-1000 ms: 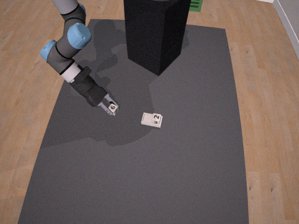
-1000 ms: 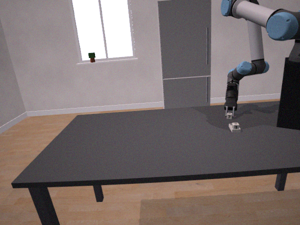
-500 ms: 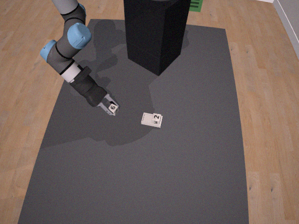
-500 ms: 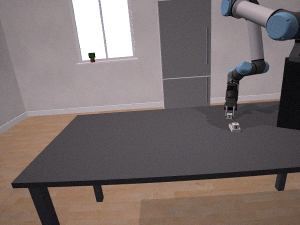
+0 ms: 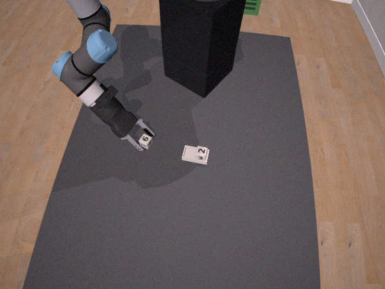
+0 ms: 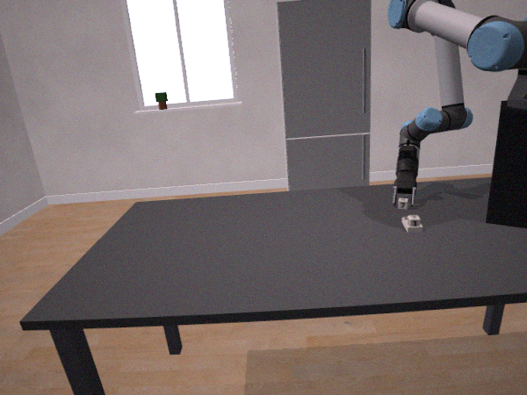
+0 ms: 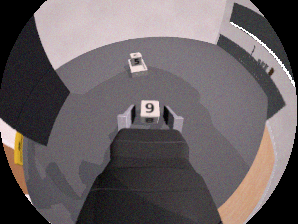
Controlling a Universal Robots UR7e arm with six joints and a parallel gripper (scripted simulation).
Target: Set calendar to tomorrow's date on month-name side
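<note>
The gripper (image 5: 147,142) (image 6: 403,204) (image 7: 149,111) is open and has let go. Its two fingers stand wide, one on each side of the loose number cube (image 5: 145,140) (image 6: 403,204) (image 7: 150,111), and the wrist view shows a gap on both sides. That cube has a 9 on top, read from the wrist side, and a 7 on one side.

Seen from the top, the white tray (image 5: 190,154) (image 6: 414,229) (image 7: 138,71) is to the right of the loose cube, near it but not touching. The tray is flat on the dark table (image 5: 208,225) (image 6: 263,263) (image 7: 175,90). The other cube (image 5: 201,153) (image 6: 414,220) (image 7: 136,60) sits in the tray's right part, with a 2 on top and a 5 on one side. The left part has no cube in it. The big black stand (image 5: 189,42) (image 6: 509,175) (image 7: 35,75) is at the far side.
</note>
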